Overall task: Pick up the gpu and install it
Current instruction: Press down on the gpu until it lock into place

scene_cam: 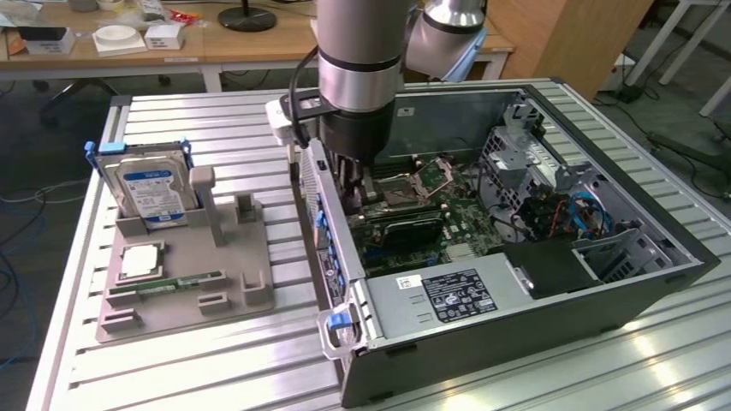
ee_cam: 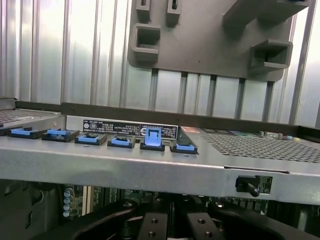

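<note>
We found the gripper (scene_cam: 363,195) lowered inside the open computer case (scene_cam: 639,291), fingers (ee_cam: 152,226) drawn close together. The gpu (scene_cam: 402,229) sat on the motherboard (scene_cam: 463,218) just beside them; grip uncertain. Hard drive (scene_cam: 149,187) stood on the grey holder (scene_cam: 188,287).

A robotics lab or workshop, by every sign. A ribbed aluminium worktable (scene_cam: 205,360) carries an open desktop computer case (scene_cam: 514,257), motherboard and cabling on show. Beside it sits a grey fixture tray (scene_cam: 183,274) standing a hard drive (scene_cam: 149,190) upright, with a green RAM stick (scene_cam: 171,283) laid flat. An industrial robot arm (scene_cam: 359,51) reaches down into the case. Behind, wooden desks (scene_cam: 137,47) hold small boxes and a lamp base, and cables trail over the carpeted floor (scene_cam: 34,171).
</note>
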